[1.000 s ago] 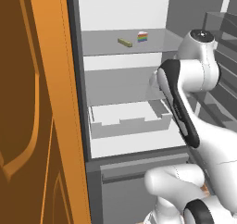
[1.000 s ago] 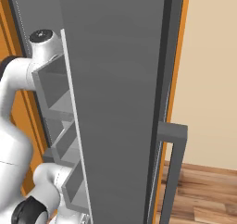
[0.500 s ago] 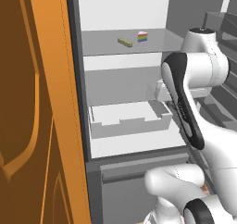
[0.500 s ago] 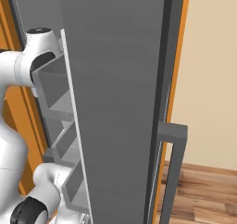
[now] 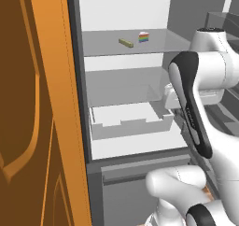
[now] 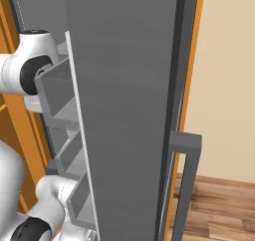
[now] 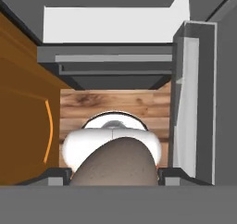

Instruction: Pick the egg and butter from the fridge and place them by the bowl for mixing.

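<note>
Olive-yellow butter (image 5: 125, 43) lies on the upper shelf of the open fridge (image 5: 126, 94) in the left base view, its long axis running from rear left to front right, flat on the shelf. Just beside it, to its right and apart from it, stands a rainbow cake slice (image 5: 144, 37). Lower down sits a white drawer tray (image 5: 130, 122). The arm's dark-and-white links cover the fridge's right side, so the hand itself is partly hidden there.

From the right base view, the grey fridge door (image 6: 124, 110) stands edge-on with its racks (image 6: 60, 100); it blocks the shelves.

Looking along the hand, the gripper (image 7: 113, 174) is closed around the egg (image 7: 115, 163), a brown-grey rounded lump whose lower part is cut off at the bottom. Wood floor (image 7: 115, 107) and the fridge's base lie beyond.
</note>
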Robot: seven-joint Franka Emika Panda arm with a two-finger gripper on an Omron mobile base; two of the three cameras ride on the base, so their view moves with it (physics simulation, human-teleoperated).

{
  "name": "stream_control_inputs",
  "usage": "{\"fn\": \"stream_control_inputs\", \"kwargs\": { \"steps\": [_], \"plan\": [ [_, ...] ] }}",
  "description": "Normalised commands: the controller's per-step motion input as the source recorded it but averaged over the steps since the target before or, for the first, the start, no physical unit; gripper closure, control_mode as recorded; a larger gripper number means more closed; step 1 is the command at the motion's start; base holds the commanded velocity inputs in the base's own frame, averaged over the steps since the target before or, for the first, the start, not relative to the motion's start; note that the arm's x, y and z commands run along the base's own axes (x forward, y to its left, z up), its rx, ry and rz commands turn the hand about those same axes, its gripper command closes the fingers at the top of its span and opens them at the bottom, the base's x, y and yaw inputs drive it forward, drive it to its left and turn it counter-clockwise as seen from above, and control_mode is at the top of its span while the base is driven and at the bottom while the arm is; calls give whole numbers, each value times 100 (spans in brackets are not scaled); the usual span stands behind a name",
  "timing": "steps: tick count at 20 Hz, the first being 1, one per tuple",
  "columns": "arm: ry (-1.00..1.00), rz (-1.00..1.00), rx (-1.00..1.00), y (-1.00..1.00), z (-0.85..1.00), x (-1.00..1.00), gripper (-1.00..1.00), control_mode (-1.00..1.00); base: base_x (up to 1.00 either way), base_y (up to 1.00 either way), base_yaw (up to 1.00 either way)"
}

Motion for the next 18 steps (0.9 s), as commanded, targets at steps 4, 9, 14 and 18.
{"fn": "stream_control_inputs", "kwargs": {
  "steps": [4,9,14,18],
  "plan": [
    [0,0,0,0,0,-69,100,-100,0,0,0],
    [2,0,0,0,0,-47,100,-100,0,0,0],
    [1,0,0,0,0,-20,100,100,-3,0,0],
    [0,0,0,0,0,0,100,100,-64,0,1]
  ]
}}
